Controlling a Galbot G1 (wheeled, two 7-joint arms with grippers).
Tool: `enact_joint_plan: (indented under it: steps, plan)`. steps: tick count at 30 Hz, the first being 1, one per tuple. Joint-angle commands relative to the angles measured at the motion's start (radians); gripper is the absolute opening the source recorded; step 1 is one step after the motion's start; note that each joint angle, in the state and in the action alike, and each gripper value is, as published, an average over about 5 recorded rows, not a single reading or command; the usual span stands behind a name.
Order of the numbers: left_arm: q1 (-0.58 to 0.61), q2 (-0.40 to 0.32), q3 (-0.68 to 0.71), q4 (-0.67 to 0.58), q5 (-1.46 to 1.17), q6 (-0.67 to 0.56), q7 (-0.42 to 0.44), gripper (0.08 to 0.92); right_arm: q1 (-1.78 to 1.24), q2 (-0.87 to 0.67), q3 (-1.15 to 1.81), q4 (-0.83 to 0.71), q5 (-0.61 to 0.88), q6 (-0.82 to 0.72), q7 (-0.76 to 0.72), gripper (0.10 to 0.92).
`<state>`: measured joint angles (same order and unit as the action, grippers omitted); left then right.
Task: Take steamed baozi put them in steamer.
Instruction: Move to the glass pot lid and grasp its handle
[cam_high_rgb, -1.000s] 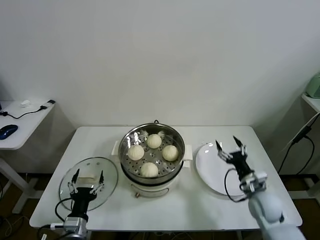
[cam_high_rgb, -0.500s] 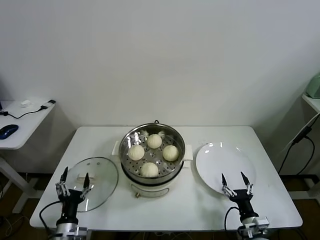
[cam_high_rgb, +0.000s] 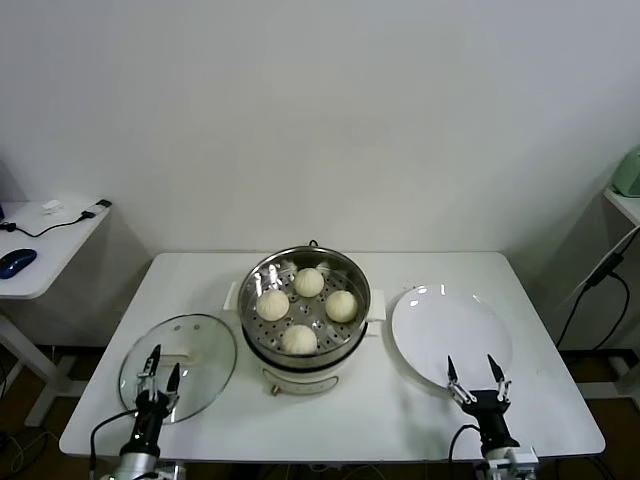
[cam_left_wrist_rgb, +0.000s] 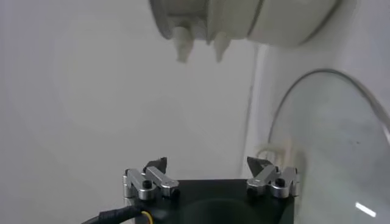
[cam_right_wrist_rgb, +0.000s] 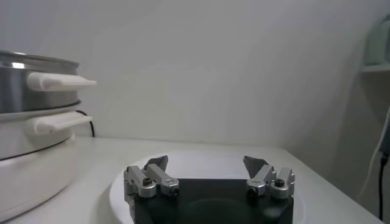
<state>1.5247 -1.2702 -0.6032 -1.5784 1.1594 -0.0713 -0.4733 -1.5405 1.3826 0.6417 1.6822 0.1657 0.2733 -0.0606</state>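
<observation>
Overhead, head view: four cream-white steamed baozi (cam_high_rgb: 307, 307) sit on the perforated tray of the round shiny steel steamer (cam_high_rgb: 304, 320), mid-table.
Left gripper (cam_high_rgb: 157, 363): released, empty, over the round glass lid (cam_high_rgb: 178, 366).
Right gripper (cam_high_rgb: 476, 372): released, empty, at the flat white plate (cam_high_rgb: 450, 334).
Left wrist view: lid (cam_left_wrist_rgb: 329, 152) beside spread fingers.
Right wrist view: steamer (cam_right_wrist_rgb: 36, 134) beside plate (cam_right_wrist_rgb: 201, 167).

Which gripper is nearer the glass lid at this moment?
Left. The left gripper hangs open over the near edge of the glass lid. The right gripper, also open, is across the table at the near rim of the white plate.
</observation>
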Motion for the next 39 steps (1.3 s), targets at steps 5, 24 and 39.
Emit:
enact_joint_plan:
  steps: [5, 24, 39]
  plan:
    - [-0.069, 0.012, 0.012, 0.074, 0.109, 0.063, 0.056, 0.823, -0.025, 0.032, 0.017, 0.017, -0.022, 0.000, 0.005, 0.823]
    - [-0.162, 0.020, 0.035, 0.133, 0.059, 0.174, 0.088, 0.817, -0.021, 0.054, 0.018, 0.010, -0.056, 0.014, 0.005, 0.823]
    - [-0.185, 0.027, 0.035, 0.230, 0.078, 0.108, 0.037, 0.403, -0.020, 0.043, 0.015, 0.016, -0.061, 0.013, 0.000, 0.823]
